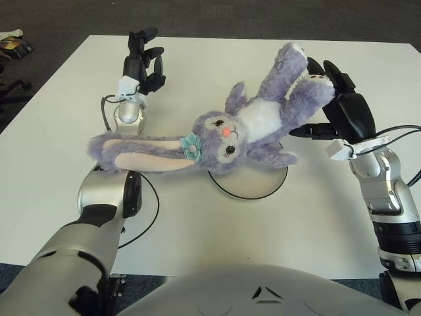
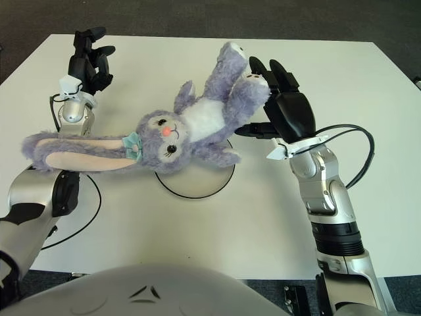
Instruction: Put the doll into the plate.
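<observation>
A purple plush rabbit doll point(image 1: 253, 125) with long ears is held in the air, head toward me and legs pointing away. My right hand point(image 1: 329, 92) is spread around its legs at the right. The doll's head and body hang over the white round plate point(image 1: 253, 185) with a dark rim, hiding the plate's far half. Its ears point(image 1: 138, 153) stretch left over my left forearm. My left hand point(image 1: 143, 60) shows at the far left of the table, fingers relaxed and holding nothing, apart from the doll.
The white table point(image 1: 316, 230) ends near me and at the right. A black cable point(image 1: 150, 214) loops by my left arm. Another cable point(image 2: 358, 141) arcs from my right wrist. Dark floor surrounds the table.
</observation>
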`<state>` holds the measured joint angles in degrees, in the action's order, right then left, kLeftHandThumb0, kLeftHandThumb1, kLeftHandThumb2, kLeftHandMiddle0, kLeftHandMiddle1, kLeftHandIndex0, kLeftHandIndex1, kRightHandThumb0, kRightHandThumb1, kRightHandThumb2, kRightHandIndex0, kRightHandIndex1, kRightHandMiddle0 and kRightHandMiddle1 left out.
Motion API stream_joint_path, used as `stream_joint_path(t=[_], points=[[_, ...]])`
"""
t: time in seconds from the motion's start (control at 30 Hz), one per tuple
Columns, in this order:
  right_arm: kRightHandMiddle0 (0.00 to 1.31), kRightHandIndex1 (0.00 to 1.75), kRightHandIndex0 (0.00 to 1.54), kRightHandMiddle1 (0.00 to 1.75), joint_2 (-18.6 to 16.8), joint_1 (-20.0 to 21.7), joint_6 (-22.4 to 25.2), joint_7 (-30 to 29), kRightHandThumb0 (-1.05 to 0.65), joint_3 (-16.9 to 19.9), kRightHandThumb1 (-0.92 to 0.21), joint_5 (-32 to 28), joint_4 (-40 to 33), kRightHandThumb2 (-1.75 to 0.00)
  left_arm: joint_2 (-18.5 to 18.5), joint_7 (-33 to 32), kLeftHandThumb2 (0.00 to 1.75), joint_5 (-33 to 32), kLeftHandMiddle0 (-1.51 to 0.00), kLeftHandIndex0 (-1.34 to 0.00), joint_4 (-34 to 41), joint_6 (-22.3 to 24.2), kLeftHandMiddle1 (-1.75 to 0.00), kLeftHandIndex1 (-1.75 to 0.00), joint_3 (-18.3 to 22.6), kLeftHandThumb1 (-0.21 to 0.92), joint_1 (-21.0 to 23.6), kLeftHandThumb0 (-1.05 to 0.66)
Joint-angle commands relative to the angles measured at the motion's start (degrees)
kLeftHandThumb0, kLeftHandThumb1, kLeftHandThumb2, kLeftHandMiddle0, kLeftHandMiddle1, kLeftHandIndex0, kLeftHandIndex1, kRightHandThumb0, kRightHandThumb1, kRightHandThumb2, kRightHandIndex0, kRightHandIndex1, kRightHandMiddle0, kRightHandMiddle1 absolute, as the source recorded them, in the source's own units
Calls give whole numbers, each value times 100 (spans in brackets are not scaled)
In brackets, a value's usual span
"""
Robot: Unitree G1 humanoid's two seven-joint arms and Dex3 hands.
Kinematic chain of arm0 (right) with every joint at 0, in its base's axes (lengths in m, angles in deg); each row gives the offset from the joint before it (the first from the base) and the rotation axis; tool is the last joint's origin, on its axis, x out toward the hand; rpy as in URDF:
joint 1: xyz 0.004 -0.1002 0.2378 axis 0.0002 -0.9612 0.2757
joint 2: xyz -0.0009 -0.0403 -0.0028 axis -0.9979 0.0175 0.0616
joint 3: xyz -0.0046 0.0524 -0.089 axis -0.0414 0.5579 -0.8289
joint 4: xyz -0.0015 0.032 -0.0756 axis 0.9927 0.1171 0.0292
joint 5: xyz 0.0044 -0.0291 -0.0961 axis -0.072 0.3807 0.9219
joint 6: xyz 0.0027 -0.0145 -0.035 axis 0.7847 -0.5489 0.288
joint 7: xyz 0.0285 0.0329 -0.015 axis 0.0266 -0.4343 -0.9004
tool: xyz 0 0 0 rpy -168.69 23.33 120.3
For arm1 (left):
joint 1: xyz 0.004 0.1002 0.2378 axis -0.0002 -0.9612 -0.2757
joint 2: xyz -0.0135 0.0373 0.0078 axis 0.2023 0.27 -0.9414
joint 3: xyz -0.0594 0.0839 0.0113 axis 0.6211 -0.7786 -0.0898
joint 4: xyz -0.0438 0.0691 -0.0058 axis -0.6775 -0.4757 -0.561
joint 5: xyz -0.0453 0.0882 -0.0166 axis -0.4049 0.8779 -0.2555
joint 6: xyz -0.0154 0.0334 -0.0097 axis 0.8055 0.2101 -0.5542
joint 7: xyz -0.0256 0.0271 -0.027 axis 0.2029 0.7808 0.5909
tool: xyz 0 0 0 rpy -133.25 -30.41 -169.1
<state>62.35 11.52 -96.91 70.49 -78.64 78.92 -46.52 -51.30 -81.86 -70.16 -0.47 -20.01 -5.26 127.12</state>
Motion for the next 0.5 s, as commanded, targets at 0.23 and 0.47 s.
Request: stream_joint_path(t=[0.23, 0.47], points=[[0, 0, 0, 0, 149, 36, -12, 354, -91, 86, -79, -470, -119, -15, -6, 227, 68, -105, -13, 0, 12, 33, -94, -109, 19, 92, -42, -61], [0, 0, 0, 0, 319, 31, -99, 552, -92, 112, -79, -635, -172, -15, 1, 322, 72, -163, -12, 0, 23, 67, -93, -111, 33, 92, -39, -61]])
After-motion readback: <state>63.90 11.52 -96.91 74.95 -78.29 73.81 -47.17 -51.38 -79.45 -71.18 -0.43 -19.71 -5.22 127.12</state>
